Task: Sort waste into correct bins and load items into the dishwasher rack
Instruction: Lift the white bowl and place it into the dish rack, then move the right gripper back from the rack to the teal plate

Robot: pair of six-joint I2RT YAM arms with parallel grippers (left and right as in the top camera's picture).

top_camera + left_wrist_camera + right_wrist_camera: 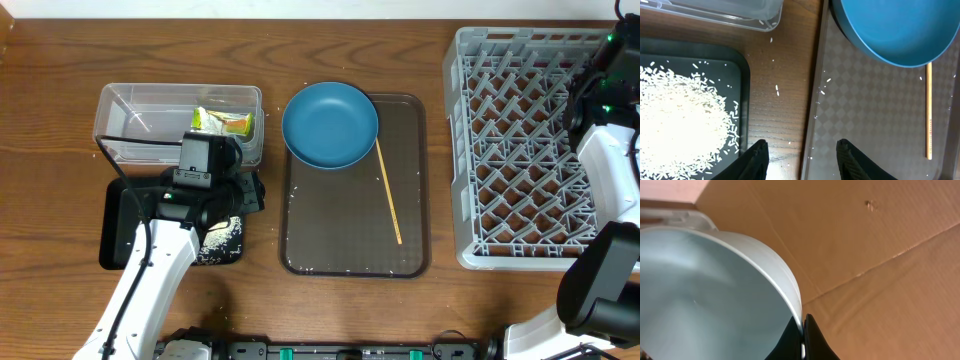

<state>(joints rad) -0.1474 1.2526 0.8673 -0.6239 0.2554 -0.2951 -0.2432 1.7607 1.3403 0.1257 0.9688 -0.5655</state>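
Note:
My left gripper (250,190) (801,150) is open and empty, low over the wood strip between the black tray (120,235) (742,65) and the brown serving tray (350,245) (865,110). A heap of white rice grains (225,238) (680,120) lies in the black tray. The yellow-green wrapper (222,122) sits in the clear tub (130,110) (740,12). The blue bowl (330,123) (890,30) and wooden stick (388,192) (929,115) rest on the brown tray. My right gripper (600,65) (803,330) is shut on the rim of a pale greenish-white bowl (700,295), by the grey rack (520,150).
Loose rice grains (777,90) are scattered on the wood and on the brown tray's edge. Brown cardboard (880,255) fills the background of the right wrist view. The right arm's white body (610,170) lies along the rack's right side.

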